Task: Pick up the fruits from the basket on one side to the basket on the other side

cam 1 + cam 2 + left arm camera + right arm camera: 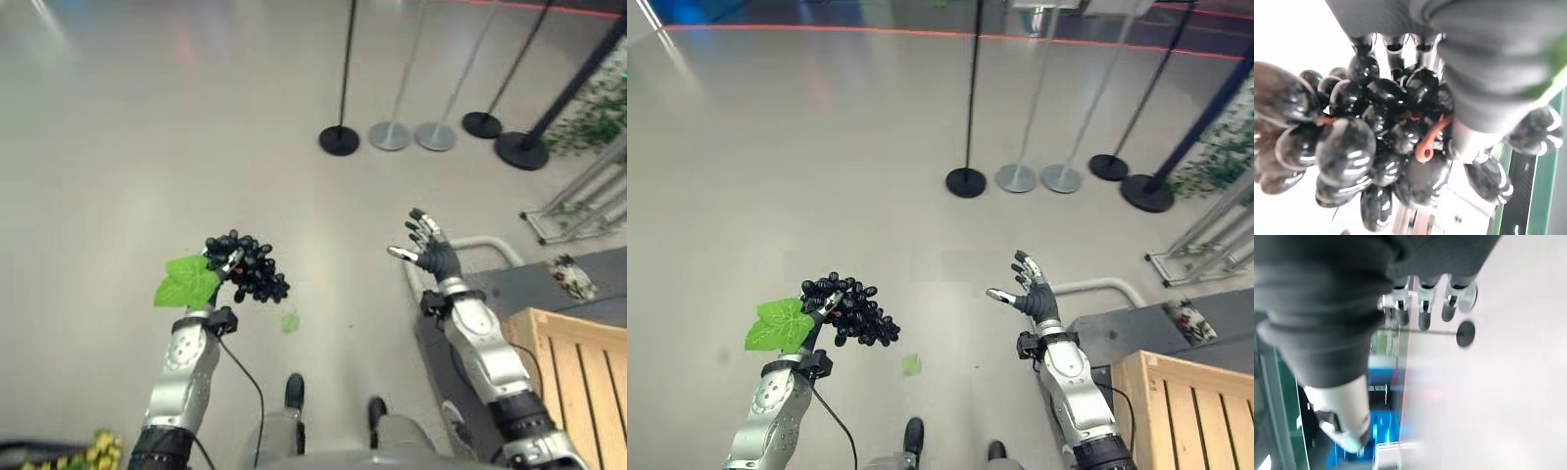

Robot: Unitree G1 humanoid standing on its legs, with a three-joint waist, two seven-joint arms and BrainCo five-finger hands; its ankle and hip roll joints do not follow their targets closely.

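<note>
We see the left hand (217, 266) raised above the floor (147, 147), fingers curled round a bunch of black grapes (251, 266) with a green leaf (186, 280) — the berries press against its fingers (1393, 44); the right hand (427, 249) hangs beside it, well apart, fingers spread and holding nothing; a wooden crate (578, 372) stands at the right.
</note>
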